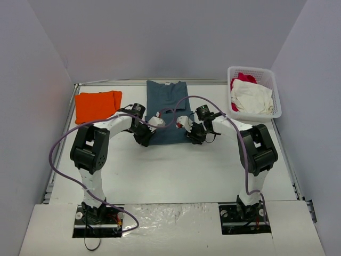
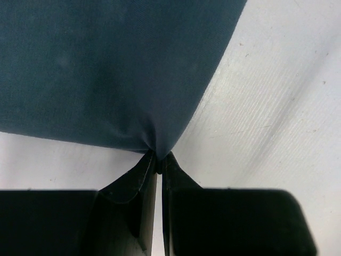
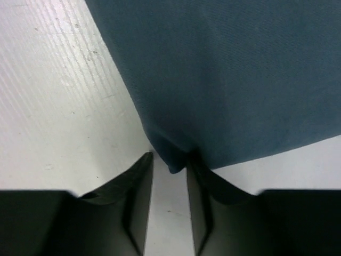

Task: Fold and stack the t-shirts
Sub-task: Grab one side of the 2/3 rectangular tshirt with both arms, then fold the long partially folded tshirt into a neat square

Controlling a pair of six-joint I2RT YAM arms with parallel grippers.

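Orange shirt (image 1: 97,105), upper left of top view: folded into a compact block on the table (image 1: 170,176). It looks finished, bar stacking.

Blue shirt (image 1: 167,109), upper centre: lies flat with the collar at the top. The sides look tucked in, so it reads as a long strip, not yet folded across its length.

Left gripper (image 2: 159,157), lower centre of its wrist view: jaws pinched tight on the strip's lower left corner, cloth puckering into the pinch.

Right gripper (image 3: 169,160), at the lower right corner: jaws narrow with a gap showing. The corner tip sits between them and touches one finger; no firm grip shows.

Basket (image 1: 250,68), upper right: holds a white garment (image 1: 254,98) and a red-pink garment (image 1: 242,77), both likely still to be folded and stacked.

Judgement: not yet halfway. What is left is to clamp the right corner, fold the hem up toward the collar, perhaps fold once more, then stack one shirt on the other, and likely fold and stack those in the basket.
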